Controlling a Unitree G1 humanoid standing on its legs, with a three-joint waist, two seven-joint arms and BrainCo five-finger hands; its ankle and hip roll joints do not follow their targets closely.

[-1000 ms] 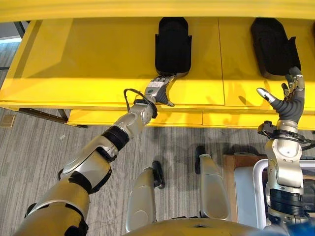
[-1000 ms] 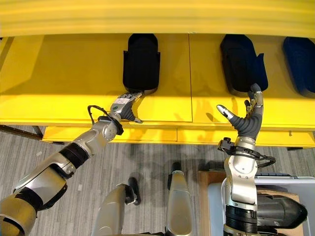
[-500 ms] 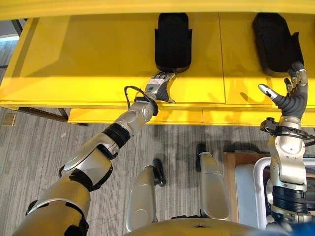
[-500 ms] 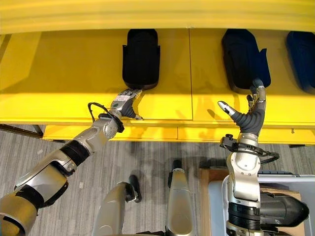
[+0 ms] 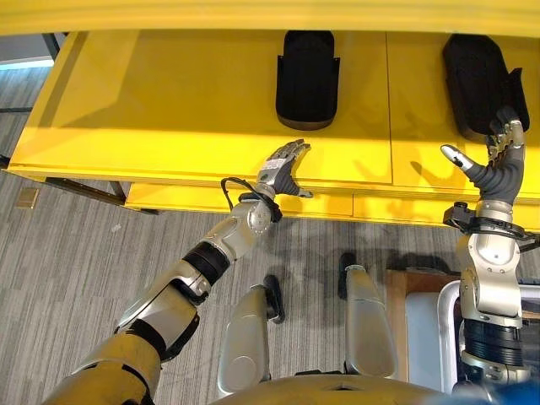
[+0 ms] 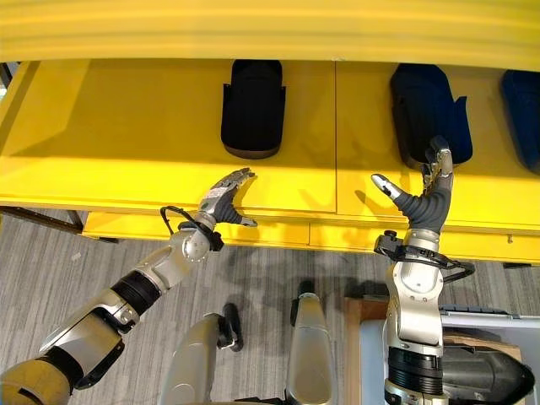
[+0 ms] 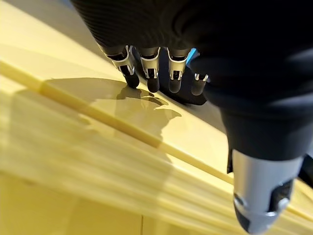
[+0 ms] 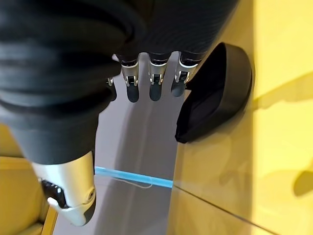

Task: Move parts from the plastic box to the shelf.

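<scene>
The yellow shelf (image 5: 169, 101) carries three dark parts. One black part (image 5: 307, 80) lies near the shelf's middle seam, a second (image 5: 477, 83) beyond that seam, a dark blue one (image 6: 523, 105) farthest along. My left hand (image 5: 284, 163) hovers at the shelf's front edge just below the first part, fingers spread, empty. My right hand (image 5: 496, 164) stands upright below the second part, fingers straight and empty, fingertips at its near end.
</scene>
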